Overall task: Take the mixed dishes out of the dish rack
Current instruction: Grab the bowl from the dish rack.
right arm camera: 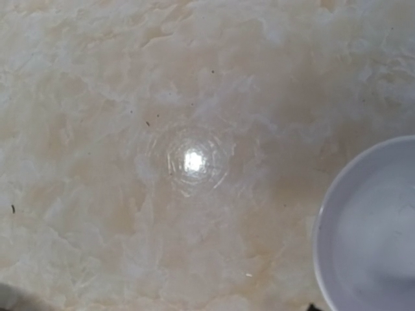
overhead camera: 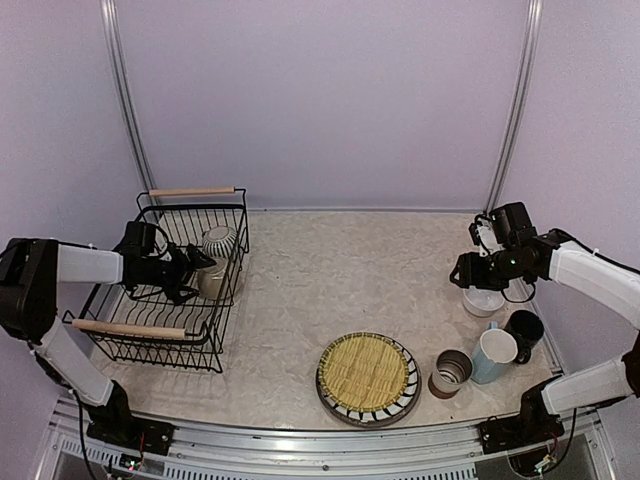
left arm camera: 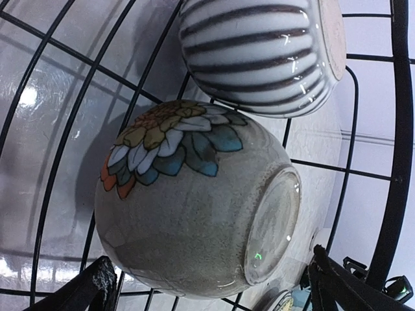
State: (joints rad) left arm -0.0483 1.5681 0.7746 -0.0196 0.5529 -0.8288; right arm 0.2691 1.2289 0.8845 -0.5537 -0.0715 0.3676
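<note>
left gripper (left arm camera: 212, 269): down inside the rack; fingers (left arm camera: 91, 290) spread wide, one on each side of the beige bowl; there's a sliver of gap at the right-hand one in the wrist view, so no pinch as far as I can see
beige bowl (left arm camera: 194, 207): lying on its side right between those fingers; foot ring turned to the right of the wrist view; flower pattern on its wall; resting on the rack wires
striped pot (left arm camera: 259, 52): just past the bowl from the fingertips, also tipped on its side; touching the bowl or a hair off, can't tell which
rack (overhead camera: 150, 352): black wire basket all around the left gripper; wooden handles at its far and near ends
right gripper (overhead camera: 466, 271): hanging over the table (right arm camera: 130, 97), well apart from the rack; its fingers don't show in its own camera, so can't tell if they're spread or closed
white bowl (right arm camera: 369, 227): upright on the table, just beside and below the right gripper
black mug (overhead camera: 524, 330), blue mug (overhead camera: 494, 355), brown-white cup (overhead camera: 450, 372): bunched together on the table, nearer the arm bases than the right gripper
yellow mat (overhead camera: 367, 372): lying on the striped plate (overhead camera: 402, 404), between the two grippers, toward the near edge
</note>
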